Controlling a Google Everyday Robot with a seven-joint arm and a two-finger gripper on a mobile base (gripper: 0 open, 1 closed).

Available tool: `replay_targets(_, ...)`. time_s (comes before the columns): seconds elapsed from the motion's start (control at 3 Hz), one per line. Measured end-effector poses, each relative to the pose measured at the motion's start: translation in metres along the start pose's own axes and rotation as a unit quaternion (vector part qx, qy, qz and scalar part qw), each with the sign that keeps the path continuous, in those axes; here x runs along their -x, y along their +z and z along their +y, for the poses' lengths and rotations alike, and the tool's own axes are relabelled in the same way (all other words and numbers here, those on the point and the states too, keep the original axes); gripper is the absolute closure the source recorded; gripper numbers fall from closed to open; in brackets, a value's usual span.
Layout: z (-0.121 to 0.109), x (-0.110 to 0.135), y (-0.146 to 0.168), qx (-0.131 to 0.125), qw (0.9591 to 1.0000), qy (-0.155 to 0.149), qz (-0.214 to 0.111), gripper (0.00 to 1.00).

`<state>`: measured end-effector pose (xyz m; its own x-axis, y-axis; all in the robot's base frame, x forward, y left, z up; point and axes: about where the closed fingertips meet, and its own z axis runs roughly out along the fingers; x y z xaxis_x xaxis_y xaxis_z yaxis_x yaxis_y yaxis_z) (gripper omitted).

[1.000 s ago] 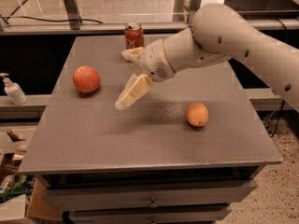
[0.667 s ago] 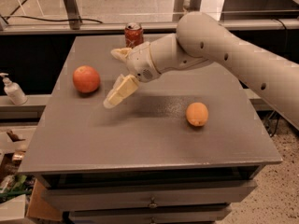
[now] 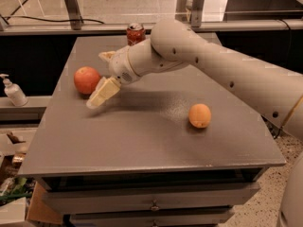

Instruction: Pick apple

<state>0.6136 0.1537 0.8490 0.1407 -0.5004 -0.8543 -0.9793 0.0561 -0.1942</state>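
The claw [image 3: 97, 79] has been carried leftward over the worktop [image 3: 142, 145] since the earlier frames, and is now seen just beside the apple [image 3: 85, 79], which has not shifted. The apple is shown as a round, smooth-skinned, reddish-orange fruit with a paler sheen on its upper side. It lies on the left part of the worktop, close to the left edge and nearer the back than the front. The claw is held wide open at the apple's right side, one pale finger angled down toward the surface in front of the fruit and the other raised behind it. Contact with the skin seems not to have been made, though this cannot be told for certain. Little room is left between the apple and the left edge, while bare worktop is seen in front of it and across the middle. A smaller, yellower orange fruit [image 3: 200, 115] lies well apart on the right half. A soda can [image 3: 135, 33] stands at the back edge. A soap bottle [image 3: 13, 91] is seen off the worktop to the left.
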Motion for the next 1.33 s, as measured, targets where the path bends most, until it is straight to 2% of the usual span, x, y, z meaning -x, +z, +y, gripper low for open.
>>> replay_targets(0.33,-0.003,0.002,0.025,-0.003,0.9999,0.016,0.004,0.00)
replay_targets(0.67,-0.005,0.003,0.034,-0.007,0.9996,0.027,-0.003,0.18)
replay_targets(1.33,-0.004,0.016,0.027,-0.020,0.9987,0.036,-0.032,0.65)
